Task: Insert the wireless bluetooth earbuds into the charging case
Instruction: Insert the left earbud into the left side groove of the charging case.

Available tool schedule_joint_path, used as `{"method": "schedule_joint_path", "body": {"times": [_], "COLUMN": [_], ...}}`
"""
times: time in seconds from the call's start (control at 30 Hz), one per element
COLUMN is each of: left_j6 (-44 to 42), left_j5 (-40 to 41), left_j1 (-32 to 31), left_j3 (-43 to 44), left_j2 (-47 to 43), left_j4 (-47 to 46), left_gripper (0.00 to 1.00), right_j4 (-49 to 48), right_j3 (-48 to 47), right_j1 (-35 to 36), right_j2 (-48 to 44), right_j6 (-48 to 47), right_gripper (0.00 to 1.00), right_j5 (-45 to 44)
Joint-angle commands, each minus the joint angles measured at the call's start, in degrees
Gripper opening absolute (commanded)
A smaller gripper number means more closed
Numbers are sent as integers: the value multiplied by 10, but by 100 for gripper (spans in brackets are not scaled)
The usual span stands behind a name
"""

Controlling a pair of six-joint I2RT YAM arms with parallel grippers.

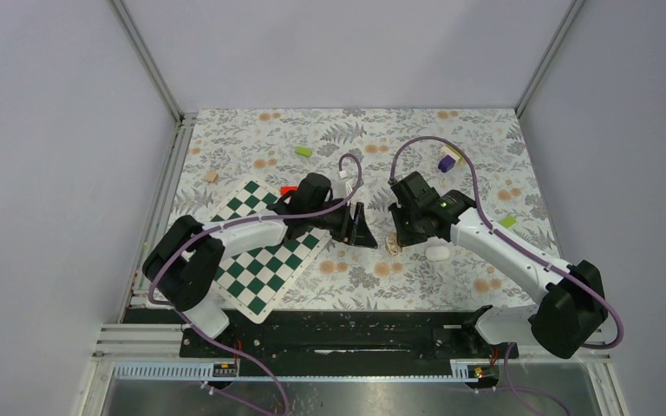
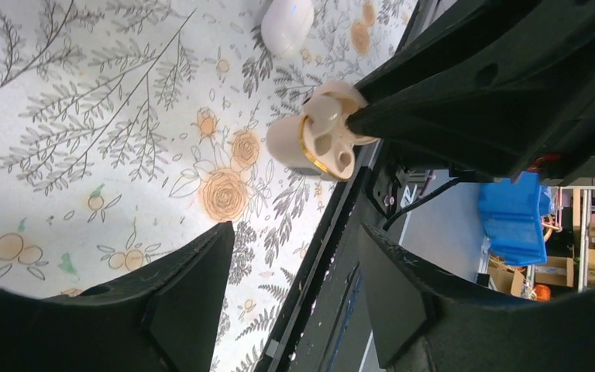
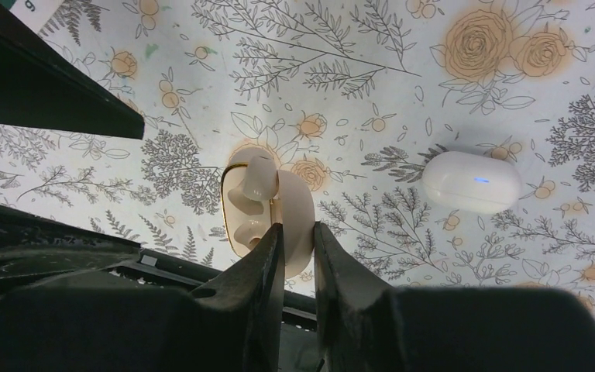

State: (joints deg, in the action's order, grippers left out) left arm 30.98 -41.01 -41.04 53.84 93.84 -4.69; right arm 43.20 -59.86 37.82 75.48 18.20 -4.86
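So the left gripper (image 2: 294,232) hangs spread and empty near the charging case (image 3: 293,203), which the right gripper (image 3: 298,232) pinches by its edge. One earbud (image 3: 249,184) looks seated; I'd hold the case steady, empty socket (image 3: 248,230) facing left.

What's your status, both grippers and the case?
Left gripper open, empty. Right gripper shut on cream charging case, one earbud seated, second slot looks empty. White pod lies apart, nothing blocking.
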Motion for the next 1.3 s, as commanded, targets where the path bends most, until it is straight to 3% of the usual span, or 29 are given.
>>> {"method": "schedule_joint_path", "body": {"times": [0.0, 0.23, 0.43, 0.83, 1.27], "left_j6": [24, 24, 39, 168, 180], "left_j5": [21, 9, -9, -52, -63], "left_j1": [-9, -13, -13, -5, -4], "left_j3": [-21, -26, -17, -48, -58], "left_j2": [-44, -30, 6, 71, 88], "left_j4": [-184, -302, -338, -518, -518], "left_gripper": [60, 59, 59, 53, 53], "right_j4": [-20, -12, -9, -4, 0], "right_j3": [-8, -13, -11, -15, -25], "right_j1": [5, 4, 5, 5, 5], "right_j2": [-13, -11, -15, -14, -8], "right_j6": [-10, -13, -11, -10, -9], "right_gripper": [0, 0, 0, 0, 0], "right_j5": [20, 35, 37, 36, 41]}}
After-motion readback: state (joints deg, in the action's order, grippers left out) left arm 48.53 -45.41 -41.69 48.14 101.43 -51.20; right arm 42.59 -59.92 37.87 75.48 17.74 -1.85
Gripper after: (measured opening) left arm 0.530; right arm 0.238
